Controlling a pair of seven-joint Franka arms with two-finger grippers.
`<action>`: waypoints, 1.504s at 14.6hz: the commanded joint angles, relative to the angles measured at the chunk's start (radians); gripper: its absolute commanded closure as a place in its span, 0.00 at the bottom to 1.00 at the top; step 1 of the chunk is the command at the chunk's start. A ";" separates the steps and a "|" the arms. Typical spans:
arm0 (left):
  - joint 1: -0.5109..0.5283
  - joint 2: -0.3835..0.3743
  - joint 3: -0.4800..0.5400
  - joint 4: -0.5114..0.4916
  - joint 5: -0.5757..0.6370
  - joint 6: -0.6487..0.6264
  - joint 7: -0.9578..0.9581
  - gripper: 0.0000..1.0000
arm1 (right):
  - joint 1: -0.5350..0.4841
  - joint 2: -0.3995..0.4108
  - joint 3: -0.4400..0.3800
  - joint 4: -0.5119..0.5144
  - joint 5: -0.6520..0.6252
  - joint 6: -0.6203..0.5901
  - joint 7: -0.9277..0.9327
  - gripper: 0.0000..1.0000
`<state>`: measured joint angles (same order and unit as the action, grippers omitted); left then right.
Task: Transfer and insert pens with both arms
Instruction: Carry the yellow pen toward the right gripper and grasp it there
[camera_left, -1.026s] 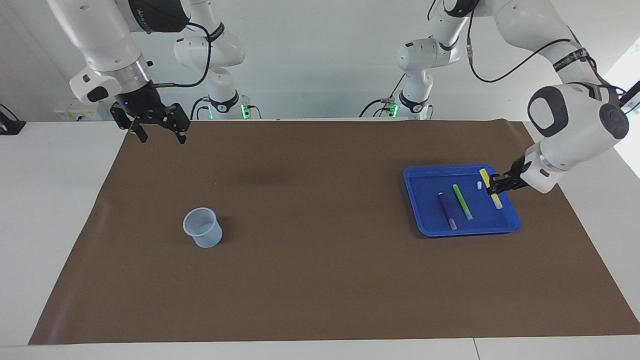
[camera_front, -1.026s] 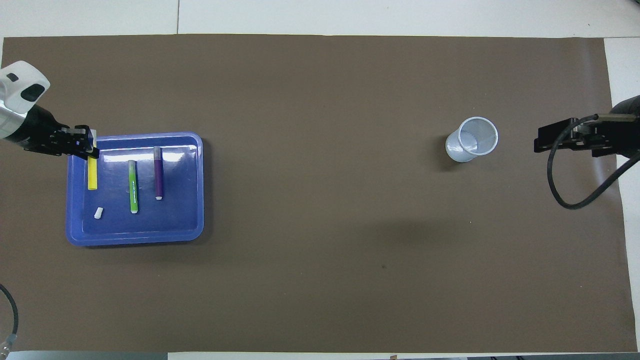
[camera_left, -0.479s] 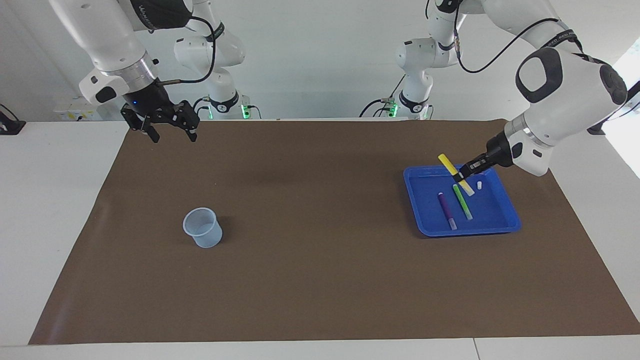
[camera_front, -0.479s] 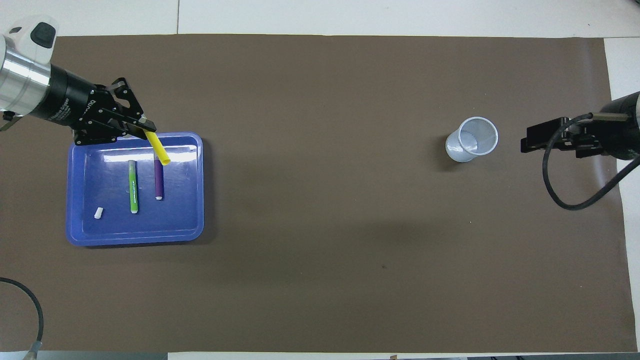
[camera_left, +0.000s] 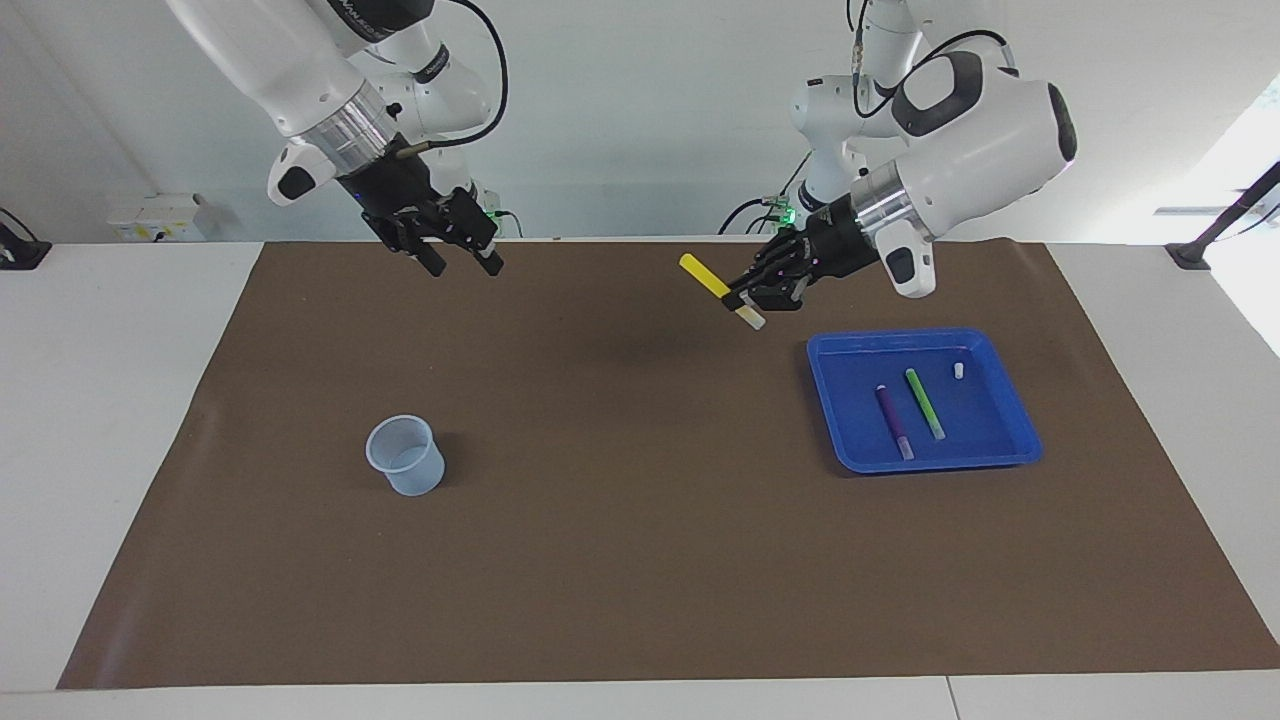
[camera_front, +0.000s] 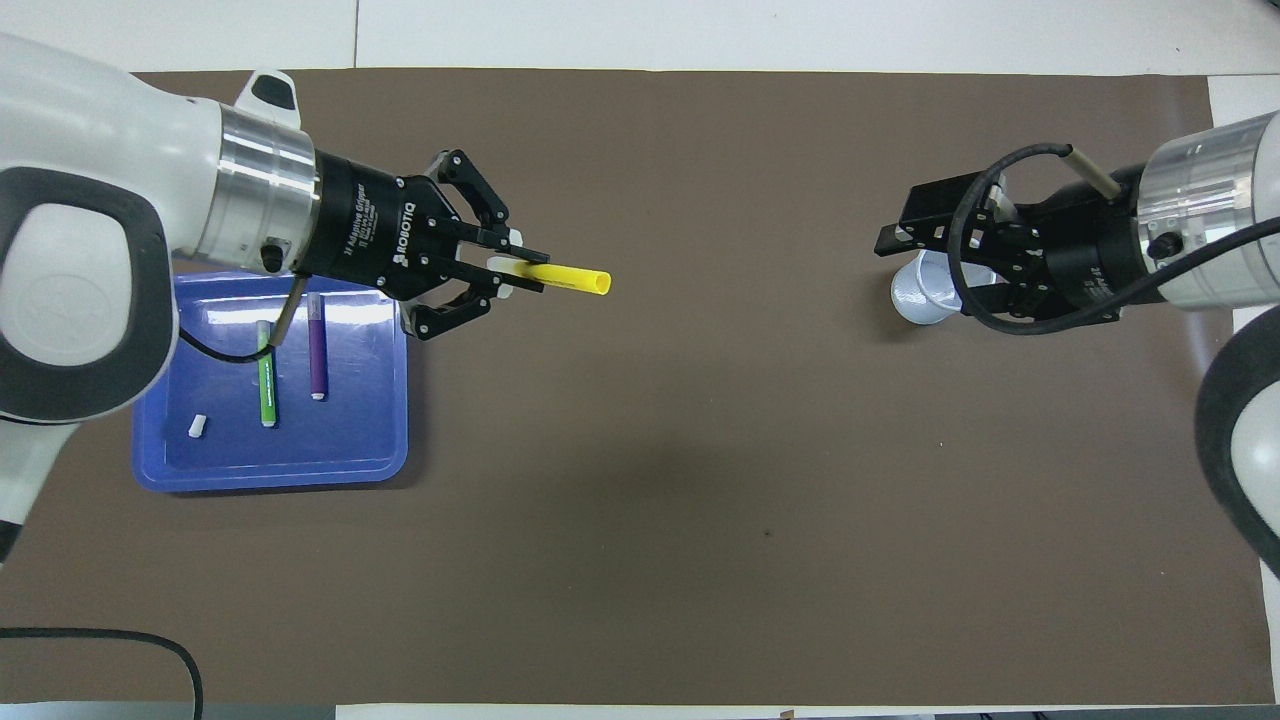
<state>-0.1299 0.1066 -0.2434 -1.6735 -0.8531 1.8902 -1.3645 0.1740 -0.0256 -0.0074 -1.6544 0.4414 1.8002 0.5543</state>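
A: What is found nearest the robots?

B: The two grippers, both raised. The left gripper (camera_left: 742, 297) is clamped on the yellow pen (camera_left: 706, 276) near its pale end, and is held over the brown mat (camera_left: 640, 560) just off the blue tray (camera_left: 1020, 440), pointing toward the middle of the table. The pen is gripped low, probably so that the long yellow part is left free for a second grasp.

A: And the right gripper?

B: The right gripper (camera_left: 458, 262) is carried with its fingers spread apart and nothing between them, over the mat at the right arm's end. It appears to be readied for a handover.

A: What lies farther out?

B: In the tray, toward the left arm's end, the green pen (camera_left: 924, 403) and the purple pen (camera_left: 894, 421) are laid side by side, not touching, with a small white stub (camera_left: 958, 370) apart from them. Neither has been picked up yet.

A: And the target?

B: A pale plastic cup (camera_left: 405, 456) is stood upright on the mat toward the right arm's end, roughly below the right gripper. No pen is seen in it.
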 joint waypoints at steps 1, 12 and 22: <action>-0.059 -0.151 0.012 -0.269 -0.157 0.175 -0.016 1.00 | 0.071 -0.010 -0.002 -0.057 0.034 0.109 0.064 0.00; -0.211 -0.127 0.013 -0.379 -0.457 0.382 -0.002 1.00 | 0.232 0.021 0.000 -0.085 0.017 0.217 0.122 0.00; -0.208 -0.131 0.013 -0.399 -0.495 0.392 0.022 1.00 | 0.255 0.018 -0.002 -0.084 -0.032 0.177 0.111 0.82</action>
<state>-0.3256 -0.0034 -0.2403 -2.0434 -1.3183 2.2613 -1.3628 0.4266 0.0095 -0.0062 -1.7236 0.4318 1.9852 0.6658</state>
